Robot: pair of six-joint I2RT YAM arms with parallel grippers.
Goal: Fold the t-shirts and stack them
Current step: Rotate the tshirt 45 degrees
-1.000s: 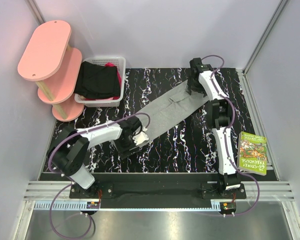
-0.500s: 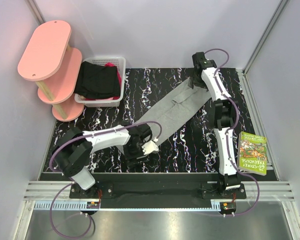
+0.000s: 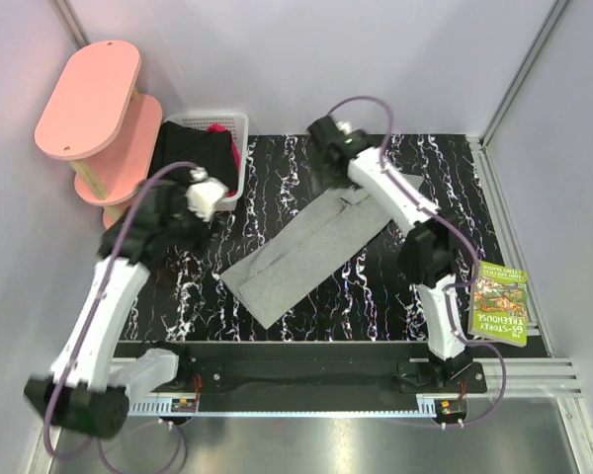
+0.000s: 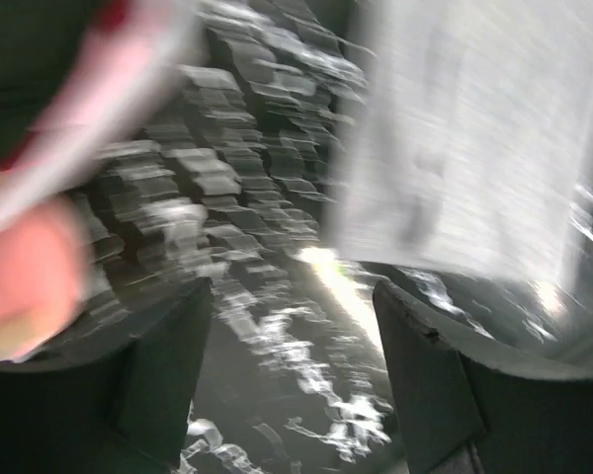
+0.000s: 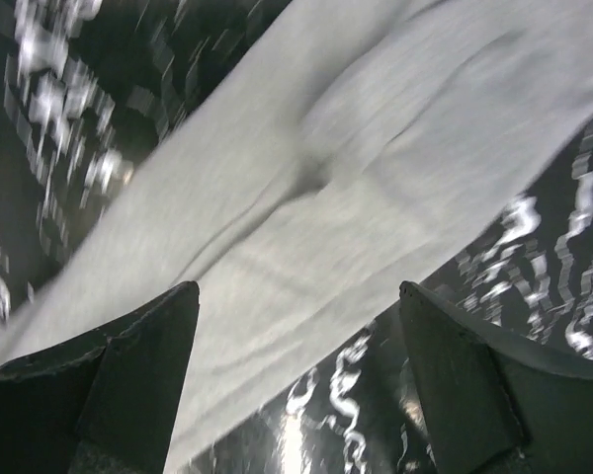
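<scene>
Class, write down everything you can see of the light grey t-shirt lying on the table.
The light grey t-shirt is soft, plain cloth, folded into a long narrow band with a crease running along its length. It lies flat and diagonal on the black marbled table, from near left to far right, and a small flap shows near its far end. Only the table appears to touch it: the right gripper hangs open above the cloth, with nothing between its fingers.

Top camera looks down on the table [image 3: 376,286]; both wrist cameras closely overlook the grey shirt [image 3: 306,247].
</scene>
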